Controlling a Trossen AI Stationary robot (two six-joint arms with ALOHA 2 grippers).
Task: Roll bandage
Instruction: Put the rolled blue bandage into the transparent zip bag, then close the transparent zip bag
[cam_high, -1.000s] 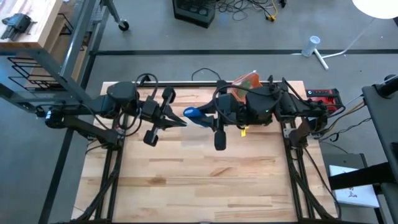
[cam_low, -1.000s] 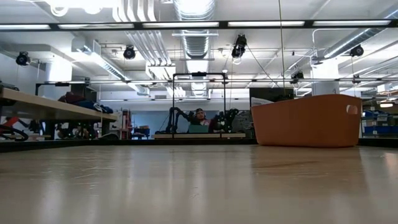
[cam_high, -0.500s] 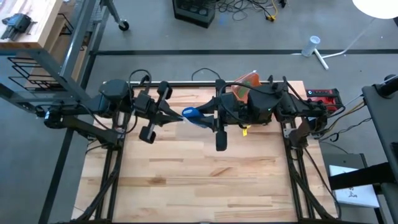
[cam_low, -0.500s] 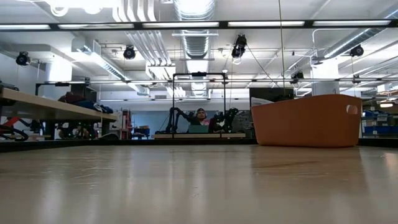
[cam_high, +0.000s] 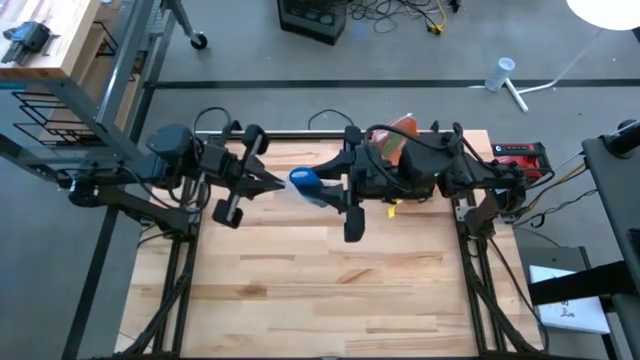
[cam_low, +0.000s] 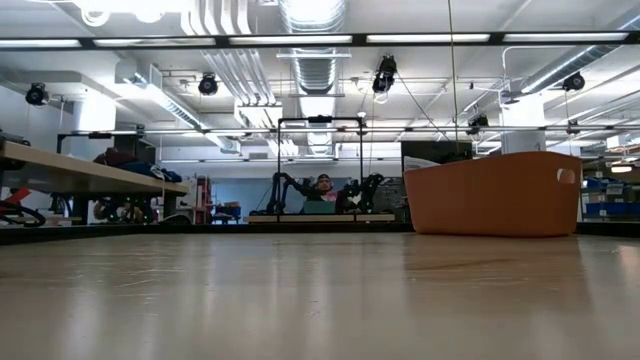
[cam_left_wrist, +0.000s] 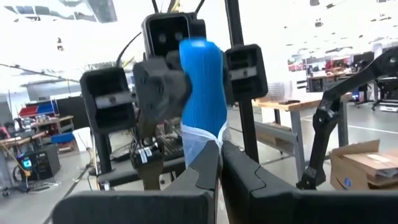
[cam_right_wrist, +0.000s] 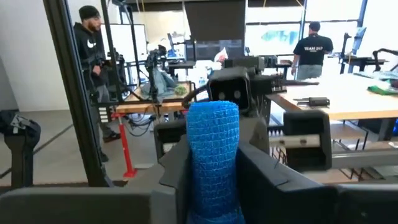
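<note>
From above, both dark arms meet over the far half of the pale wooden slatted table (cam_high: 330, 290). The left gripper (cam_high: 277, 183) points toward the table's middle with its fingers pressed together at their tips, just beside the blue rolled bandage (cam_high: 304, 181). The right gripper (cam_high: 330, 190) faces it from the other side, and the roll sits at its fingers, between the two grippers and above the table surface. An orange plastic bin (cam_high: 398, 130) shows partly behind the right arm at the far edge of the table.

The table-level view shows the bare wooden top and the orange bin (cam_low: 495, 193) standing on the right side; neither gripper nor the bandage appears here. A person sits far off in the room behind.

In the left wrist view, the left gripper (cam_left_wrist: 219, 163) has its two dark fingers closed on the edge of thin whitish plastic, which wraps the lower part of the upright blue roll. The right gripper behind the roll holds it.

In the right wrist view, the right gripper (cam_right_wrist: 213, 180) clasps the blue roll (cam_right_wrist: 212, 155) between its fingers, the roll standing upright. Two people stand in the room beyond.
</note>
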